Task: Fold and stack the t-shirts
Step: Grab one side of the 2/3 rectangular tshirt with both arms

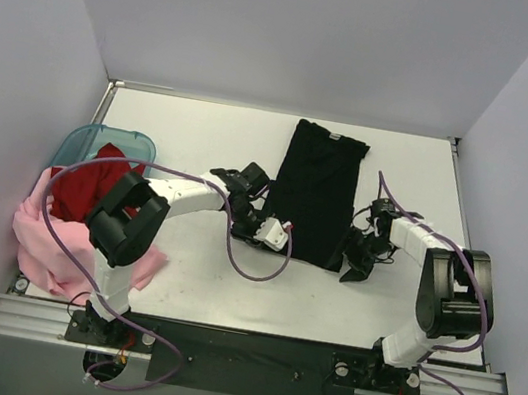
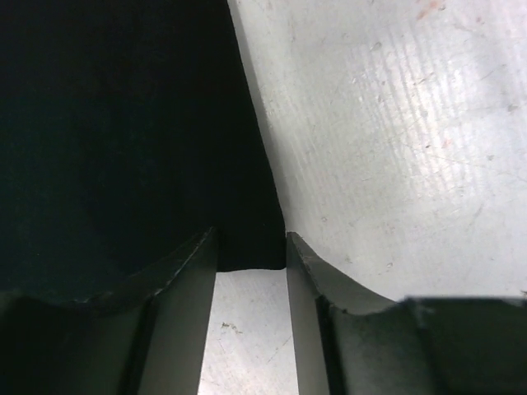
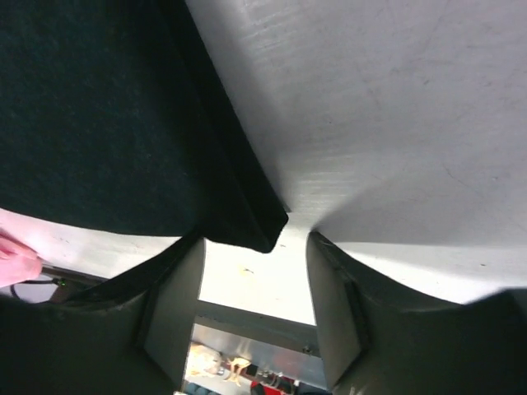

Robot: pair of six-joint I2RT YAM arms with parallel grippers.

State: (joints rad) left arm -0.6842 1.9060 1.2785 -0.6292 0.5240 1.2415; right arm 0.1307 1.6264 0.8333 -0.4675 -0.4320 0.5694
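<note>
The black t-shirt (image 1: 318, 191) lies flat in a long folded strip in the middle of the table. My left gripper (image 1: 275, 238) is open at its near left corner; in the left wrist view the black t-shirt's corner (image 2: 247, 251) sits just at the tips of the open gripper (image 2: 252, 247). My right gripper (image 1: 353, 263) is open at the near right corner; in the right wrist view the folded corner (image 3: 251, 226) lies just ahead of the open gripper (image 3: 255, 251). The red t-shirt (image 1: 84, 183) and pink t-shirt (image 1: 58, 244) are heaped at the left.
A translucent teal tub (image 1: 102, 138) stands at the left edge with the red shirt spilling from it. White walls close the table on three sides. Purple cables loop from both arms over the table near the shirt. A bit of pink cloth (image 3: 12, 259) shows in the right wrist view.
</note>
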